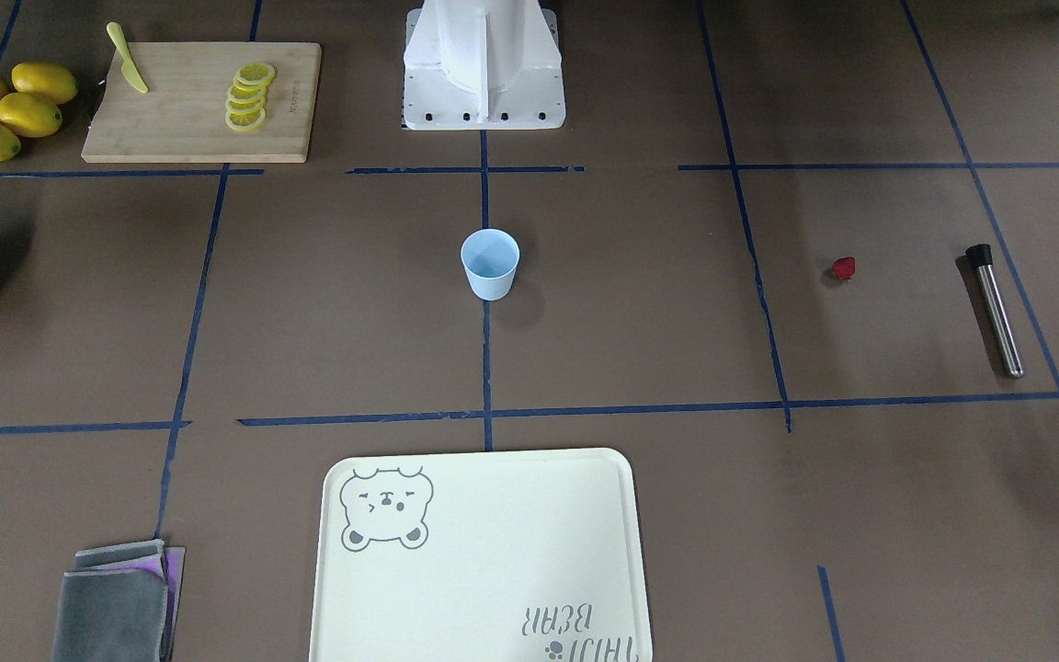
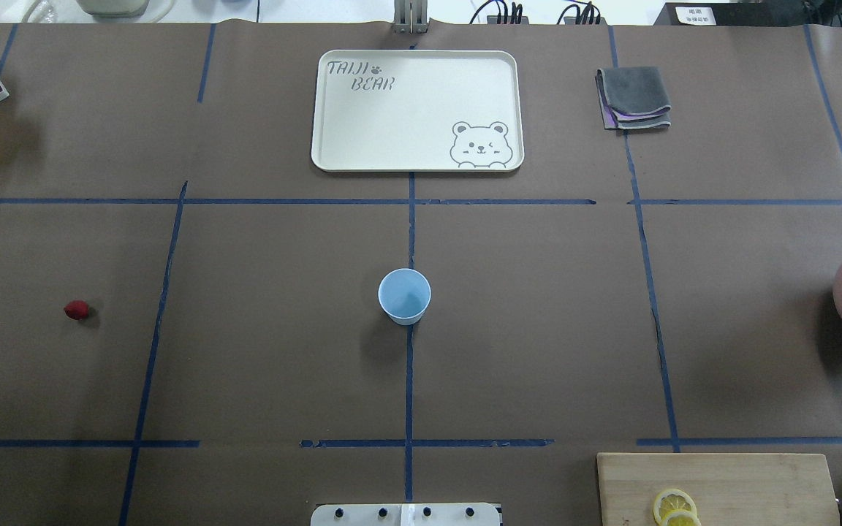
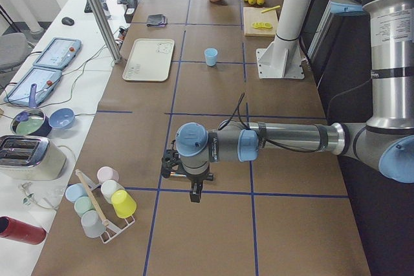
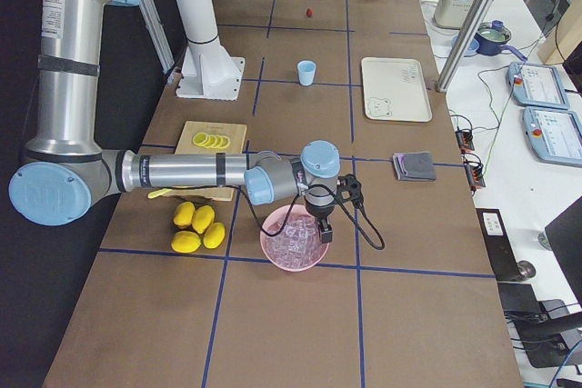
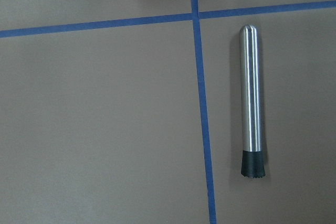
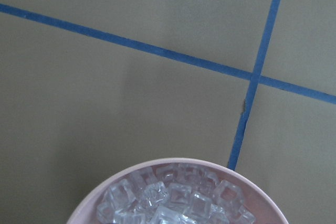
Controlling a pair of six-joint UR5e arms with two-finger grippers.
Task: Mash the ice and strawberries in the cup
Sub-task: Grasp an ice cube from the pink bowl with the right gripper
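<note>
- The table (image 2: 282, 351) is covered with brown paper and divided by blue tape lines.
- The cream tray (image 2: 406, 124) with a bear drawing lies at the far side, opposite the robot.
- The wooden cutting board (image 1: 189, 119) with lemon slices lies on the robot's right side, near its base.
- The pink bowl (image 4: 289, 264) stands at the table's right end and holds the ice (image 6: 173, 203).
- The right gripper (image 4: 325, 230) hangs over this bowl's rim. I cannot tell if its fingers are apart or closed.
- The left gripper (image 3: 195, 193) hangs above the table at the left end, pointing down. I cannot tell its state either.
- The metal rod (image 5: 250, 108) with a black tip lies flat on the left side.
- The cup (image 2: 404, 296) stands upright at the table's middle, on a tape line.
- The strawberry (image 2: 77, 310) lies on the table near the rod, well apart from the cup.
</note>
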